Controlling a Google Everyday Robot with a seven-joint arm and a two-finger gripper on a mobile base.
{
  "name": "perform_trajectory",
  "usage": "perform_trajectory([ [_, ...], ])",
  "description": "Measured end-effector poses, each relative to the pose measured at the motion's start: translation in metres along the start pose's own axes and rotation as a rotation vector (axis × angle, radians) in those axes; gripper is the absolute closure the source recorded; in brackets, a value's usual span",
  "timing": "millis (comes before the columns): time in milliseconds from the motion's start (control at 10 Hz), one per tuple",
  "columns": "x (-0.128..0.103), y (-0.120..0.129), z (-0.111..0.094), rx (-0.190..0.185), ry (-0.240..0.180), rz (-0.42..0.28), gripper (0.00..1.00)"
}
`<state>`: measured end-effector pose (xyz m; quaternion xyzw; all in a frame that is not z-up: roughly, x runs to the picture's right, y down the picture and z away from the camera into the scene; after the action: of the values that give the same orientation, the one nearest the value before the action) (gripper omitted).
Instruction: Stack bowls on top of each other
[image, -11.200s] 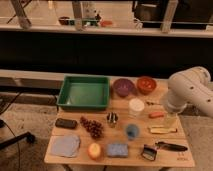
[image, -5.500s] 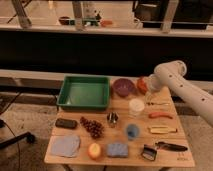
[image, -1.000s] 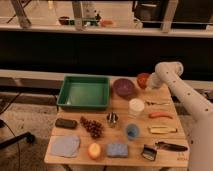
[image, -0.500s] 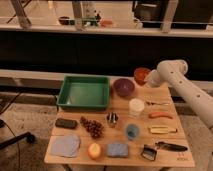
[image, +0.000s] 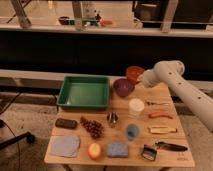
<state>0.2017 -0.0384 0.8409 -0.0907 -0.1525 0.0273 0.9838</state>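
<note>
The dull purple bowl (image: 123, 86) rests on the wooden table (image: 150, 159), just right of the green tray. The orange-red bowl (image: 134, 73) hangs tilted in the air above and slightly behind the purple one's right edge. My gripper (image: 143, 78) is at the orange-red bowl's right rim, shut on it, with the white arm (image: 172, 76) reaching in from the right. The fingers themselves are hidden behind the bowl and wrist.
A green tray (image: 84, 92) fills the back left. In front of the purple bowl stand a white lidded container (image: 136, 107), a metal cup (image: 112, 118) and a small blue cup (image: 131, 131). Grapes (image: 91, 126), a carrot (image: 160, 115) and a brush (image: 170, 146) lie nearby.
The arm has carried the orange-red bowl up off the table and leftward, so it now hangs close over the purple bowl's right side.
</note>
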Motion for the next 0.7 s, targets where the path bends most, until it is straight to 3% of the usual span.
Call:
perform_trajectory([
  [700, -0.044, -0.006, 0.016, -0.001, -0.087, -0.051, 0.89],
])
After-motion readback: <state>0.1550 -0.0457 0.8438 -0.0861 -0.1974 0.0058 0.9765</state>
